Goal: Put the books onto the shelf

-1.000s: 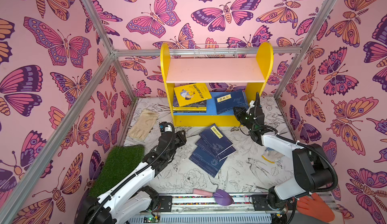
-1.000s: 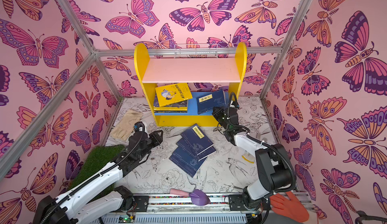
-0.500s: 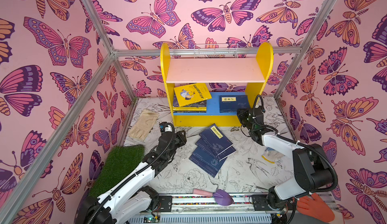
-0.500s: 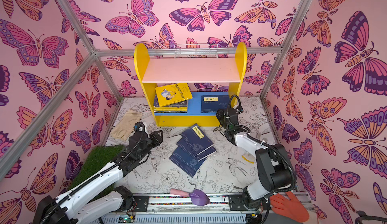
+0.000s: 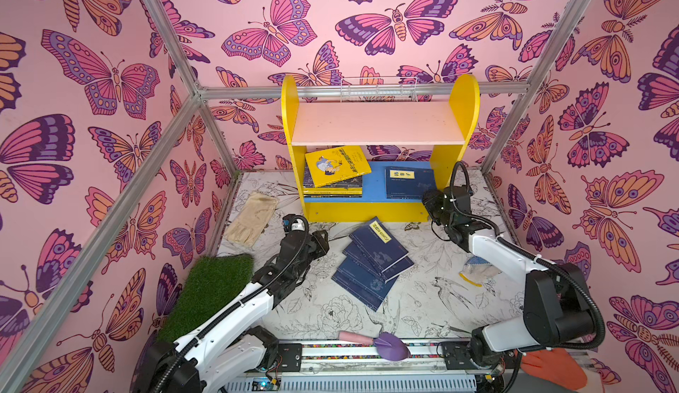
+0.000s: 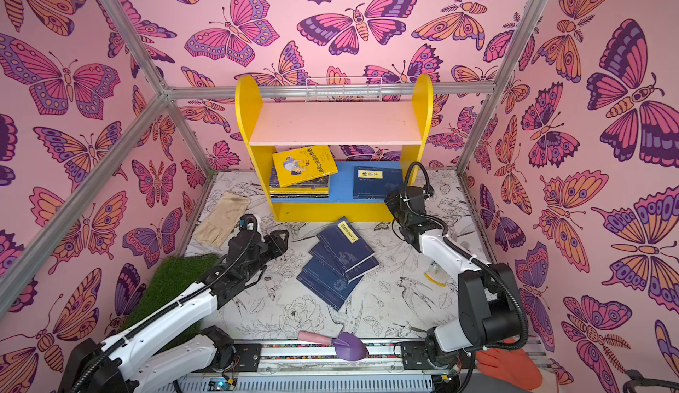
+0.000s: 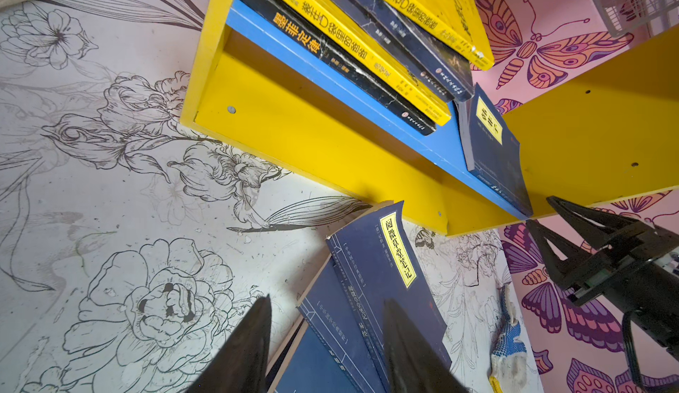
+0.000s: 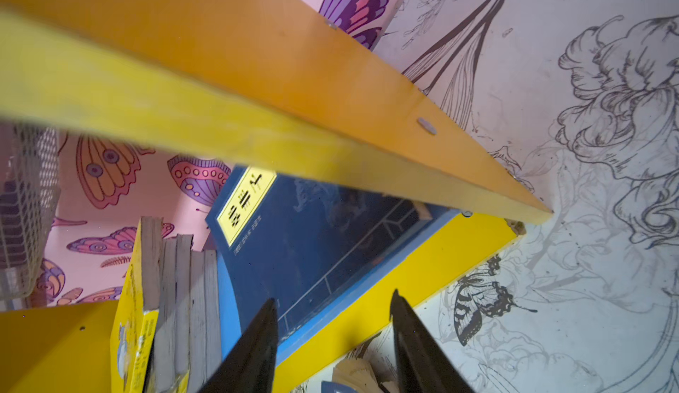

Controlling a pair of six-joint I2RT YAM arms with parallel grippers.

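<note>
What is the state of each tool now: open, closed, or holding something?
Left tool: open, holding nothing, near the loose navy books.
Right tool: open, holding nothing, in front of the navy book on the shelf.

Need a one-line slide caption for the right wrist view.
Open right gripper facing the navy book lying flat on the blue shelf board, beside the stacked books.

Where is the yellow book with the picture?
In both top views the yellow book lies on the pile at the left end of the shelf, on its blue board, under the pink board.
</note>
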